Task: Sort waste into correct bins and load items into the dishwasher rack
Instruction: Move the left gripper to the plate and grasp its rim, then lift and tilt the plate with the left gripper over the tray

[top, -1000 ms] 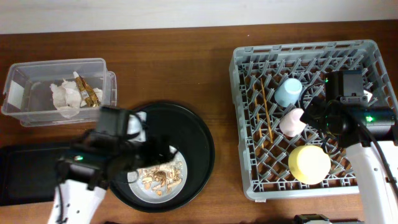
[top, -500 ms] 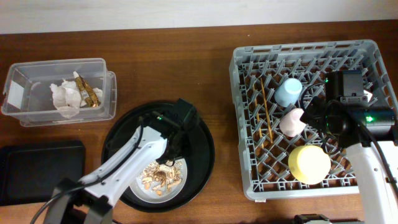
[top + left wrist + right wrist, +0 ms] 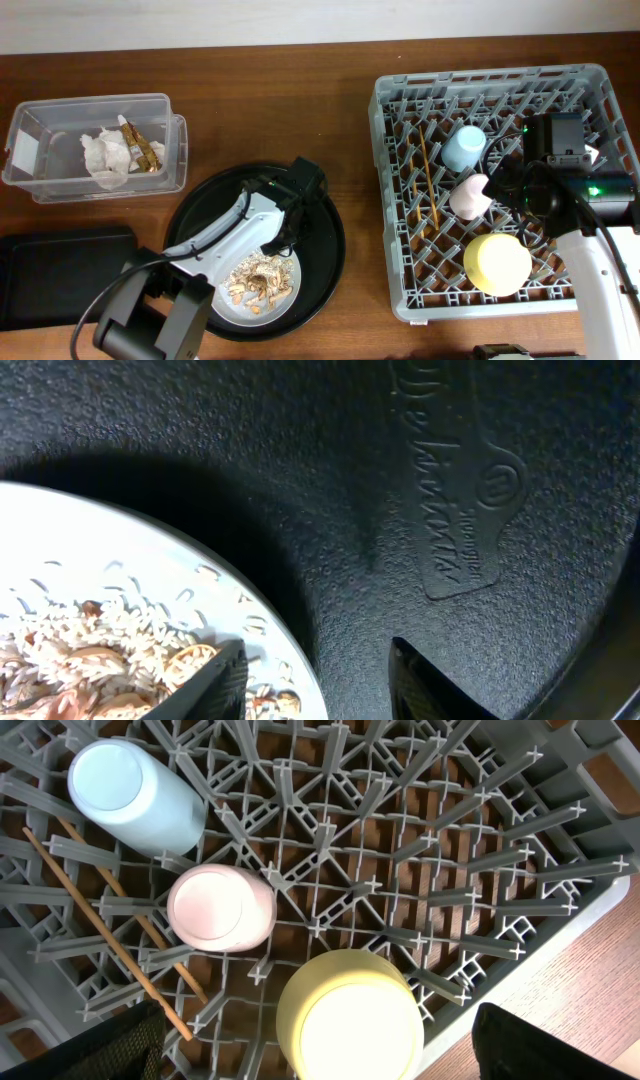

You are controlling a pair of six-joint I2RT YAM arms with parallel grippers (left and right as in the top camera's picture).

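Observation:
The pale plate (image 3: pixel 281 291) lies on the round black tray with tan food scraps (image 3: pixel 255 280) on it. My left gripper (image 3: pixel 284 230) is open and straddles its upper right rim. In the left wrist view one finger (image 3: pixel 215 682) rests over the plate (image 3: pixel 120 560) by the food scraps (image 3: pixel 90 650), the other (image 3: pixel 425 685) over the tray. The dishwasher rack (image 3: pixel 392 200) holds the light-blue cup (image 3: pixel 463 147), pink cup (image 3: pixel 469 196), yellow bowl (image 3: pixel 497 263) and chopsticks (image 3: pixel 428 180). My right gripper (image 3: pixel 330 1045) hangs open over the yellow bowl (image 3: pixel 350 1015).
The round black tray (image 3: pixel 320 215) sits at centre left. The clear tub (image 3: pixel 40 150) at the far left holds white napkins (image 3: pixel 105 155) and the gold-brown wrapper (image 3: pixel 140 148). The shallow black tray (image 3: pixel 60 272) lies at the front left.
My left arm has come down to the plate's upper right rim, and its jaws have narrowed. The right arm has not moved.

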